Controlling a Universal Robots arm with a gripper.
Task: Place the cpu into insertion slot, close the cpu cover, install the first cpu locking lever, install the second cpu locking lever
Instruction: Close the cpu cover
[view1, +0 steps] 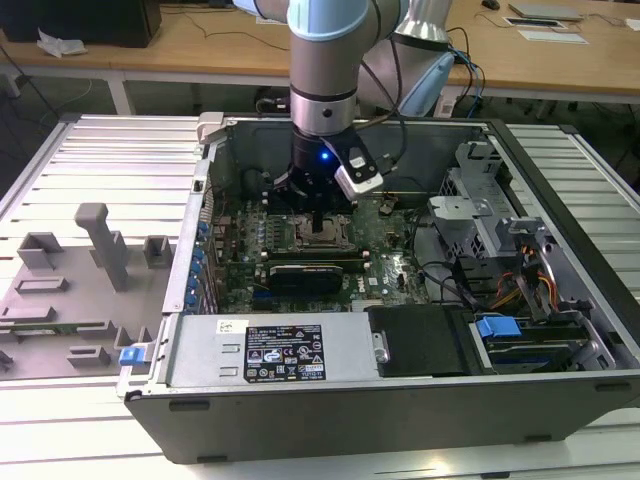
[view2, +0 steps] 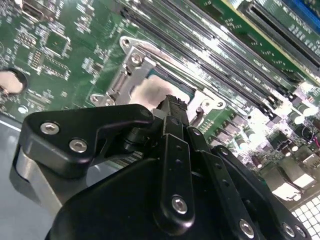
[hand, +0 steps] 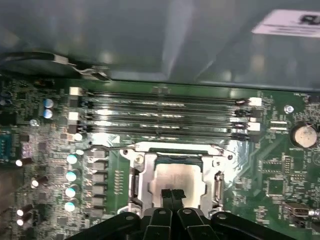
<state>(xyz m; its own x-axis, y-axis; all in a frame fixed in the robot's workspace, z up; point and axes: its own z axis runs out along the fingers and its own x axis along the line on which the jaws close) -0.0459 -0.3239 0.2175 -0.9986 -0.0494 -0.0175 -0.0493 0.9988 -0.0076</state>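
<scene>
Fingertips of the black tool (hand: 173, 195) meet, empty, over the dull silver-grey square cpu (hand: 186, 175); exterior view adds the grey case (view1: 400, 420).

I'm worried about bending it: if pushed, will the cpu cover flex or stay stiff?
The cpu cover looks like thin sheet metal, so it would probably spring slightly under a push. Its square window leaves only narrow rails, so prying one edge could likely bend it.
</scene>
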